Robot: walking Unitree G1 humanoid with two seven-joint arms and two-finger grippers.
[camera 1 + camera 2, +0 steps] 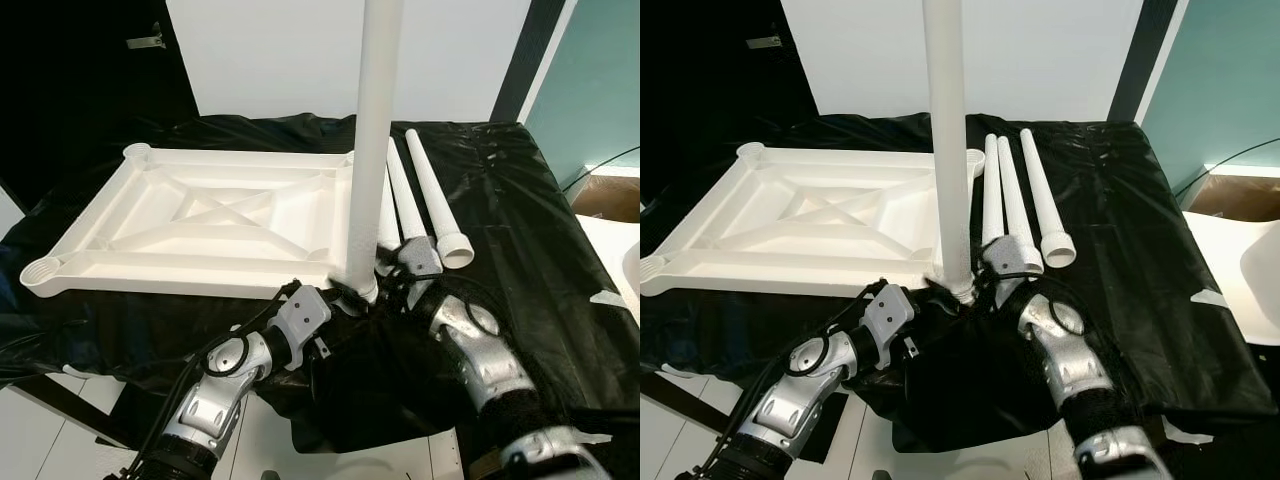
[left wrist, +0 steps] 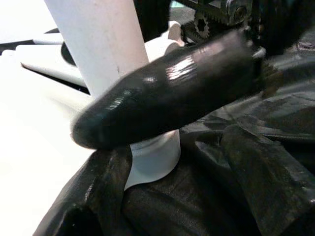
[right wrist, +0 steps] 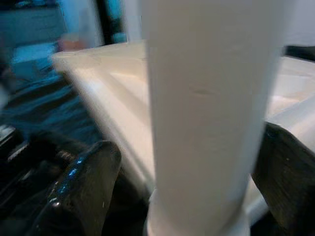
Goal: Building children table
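A white table top point(image 1: 180, 272) lies upside down on a black-sheeted table point(image 1: 520, 200). One white leg point(image 1: 378, 120) stands upright at its near right corner, flared end down. I cannot tell whether the end sits in the corner socket. My left gripper point(image 1: 345, 297) is open by the leg's base at the near left, with one black finger point(image 2: 162, 93) of my right gripper lying across the leg point(image 2: 98, 44). My right gripper point(image 1: 385, 272) clasps the same leg point(image 3: 206, 108) from the right, a finger point(image 3: 83, 182) on each side. Three more white legs point(image 1: 435, 195) lie side by side just right of the top.
The black sheet hangs over the near table edge point(image 1: 350, 410), with white floor point(image 1: 60, 430) below. A cardboard box point(image 1: 608, 198) and a white surface point(image 1: 612, 250) stand at the far right. A dark door point(image 1: 90, 70) is at the back left.
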